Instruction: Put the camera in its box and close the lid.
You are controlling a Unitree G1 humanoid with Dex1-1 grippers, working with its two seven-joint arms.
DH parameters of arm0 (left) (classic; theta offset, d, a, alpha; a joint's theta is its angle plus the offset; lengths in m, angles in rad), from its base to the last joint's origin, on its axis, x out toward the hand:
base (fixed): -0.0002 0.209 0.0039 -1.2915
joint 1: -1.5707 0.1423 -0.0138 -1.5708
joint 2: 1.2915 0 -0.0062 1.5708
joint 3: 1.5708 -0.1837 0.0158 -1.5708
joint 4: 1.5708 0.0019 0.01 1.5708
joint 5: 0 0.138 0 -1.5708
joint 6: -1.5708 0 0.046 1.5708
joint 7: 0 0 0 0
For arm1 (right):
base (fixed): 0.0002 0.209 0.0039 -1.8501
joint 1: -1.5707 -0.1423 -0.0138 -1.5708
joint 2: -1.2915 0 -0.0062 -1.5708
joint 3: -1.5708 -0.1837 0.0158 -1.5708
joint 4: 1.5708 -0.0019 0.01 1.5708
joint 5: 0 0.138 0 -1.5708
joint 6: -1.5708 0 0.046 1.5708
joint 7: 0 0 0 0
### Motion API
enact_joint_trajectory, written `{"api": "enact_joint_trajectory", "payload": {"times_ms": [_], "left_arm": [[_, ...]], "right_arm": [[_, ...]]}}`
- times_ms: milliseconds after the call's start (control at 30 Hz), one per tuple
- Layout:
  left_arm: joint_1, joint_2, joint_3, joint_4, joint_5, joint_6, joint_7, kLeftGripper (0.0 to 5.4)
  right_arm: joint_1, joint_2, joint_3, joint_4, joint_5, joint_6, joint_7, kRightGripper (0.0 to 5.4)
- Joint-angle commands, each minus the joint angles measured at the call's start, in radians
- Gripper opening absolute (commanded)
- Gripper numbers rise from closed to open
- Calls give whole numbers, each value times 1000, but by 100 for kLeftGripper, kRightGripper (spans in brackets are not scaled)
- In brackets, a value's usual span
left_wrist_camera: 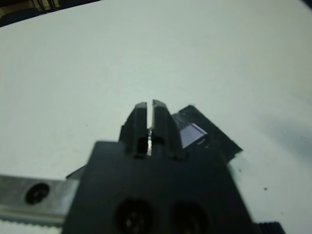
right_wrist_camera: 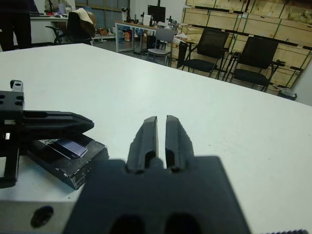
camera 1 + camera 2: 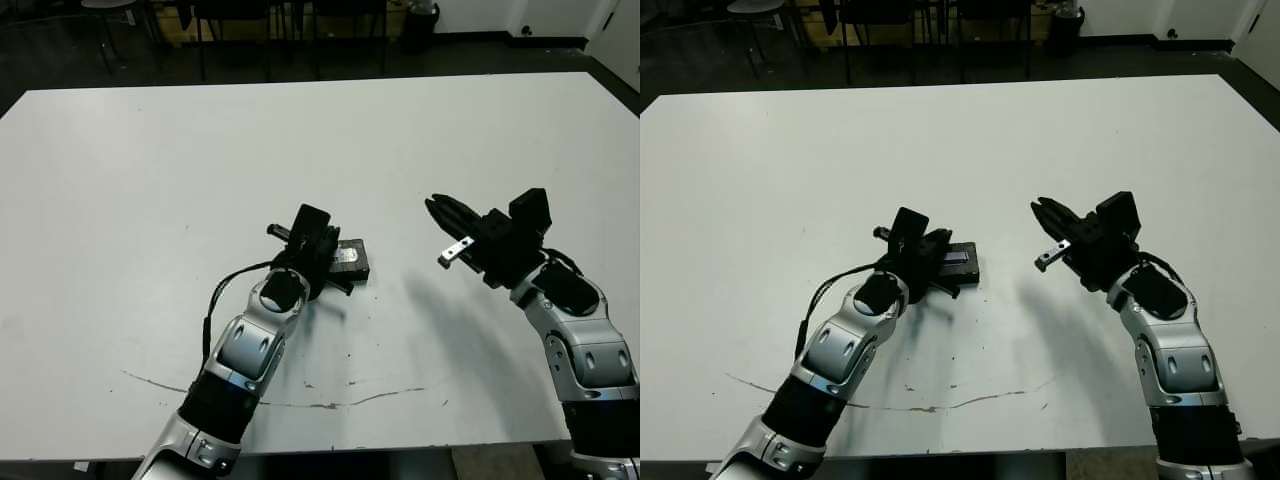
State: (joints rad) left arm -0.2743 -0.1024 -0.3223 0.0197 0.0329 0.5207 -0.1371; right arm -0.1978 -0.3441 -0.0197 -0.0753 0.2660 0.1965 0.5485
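White desk (image 3: pixel 150 180); lid (image 3: pixel 962 262) apparently seated on box; left gripper (image 3: pixel 912 240) fingers pressed together beside it could knock it askew; right gripper (image 3: pixel 1055 222) fingers pressed together, empty.

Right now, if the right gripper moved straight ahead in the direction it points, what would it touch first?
Probably nothing close. The right gripper points over bare white table; the closed black box and the left gripper lie off to one side of its line. Depth is hard to judge.
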Motion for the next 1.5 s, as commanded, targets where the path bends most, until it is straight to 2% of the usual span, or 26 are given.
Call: {"api": "enact_joint_trajectory", "payload": {"times_ms": [33,300,400,567,700,767,833,900,967,1100,1200,1300,1500], "left_arm": [[96,44,13,-27,-36,116,-48,1],[129,68,81,-333,-124,228,-80,1],[130,93,125,-406,-157,226,-95,1],[130,113,225,-475,-214,183,-90,1],[144,111,305,-485,-238,60,-72,1],[164,158,294,-448,-131,-145,-46,1],[180,196,306,-392,-55,-330,-27,1],[186,209,347,-329,-34,-460,-3,1],[185,205,395,-270,-34,-544,35,1],[175,180,450,-169,-40,-624,108,1],[168,154,460,-114,-49,-654,146,1],[163,136,456,-93,-50,-648,168,1],[161,143,432,-83,-60,-631,142,1]], "right_arm": [[8,-1,0,1,5,18,3,0],[6,1,-3,6,12,1,9,0],[6,4,-4,8,10,-14,7,0],[17,12,-6,-25,7,7,-30,0],[40,43,-12,-65,6,1,-89,0],[50,62,-17,-76,4,-12,-115,0],[62,85,-18,-99,-5,-4,-161,0],[71,111,-13,-105,-27,-28,-203,0],[77,135,-1,-98,-71,-68,-248,0],[87,183,14,-110,-119,-66,-327,0],[88,212,20,-92,-143,-105,-359,0],[84,237,17,-76,-151,-138,-382,0],[74,237,13,-86,-163,-120,-402,0]]}}
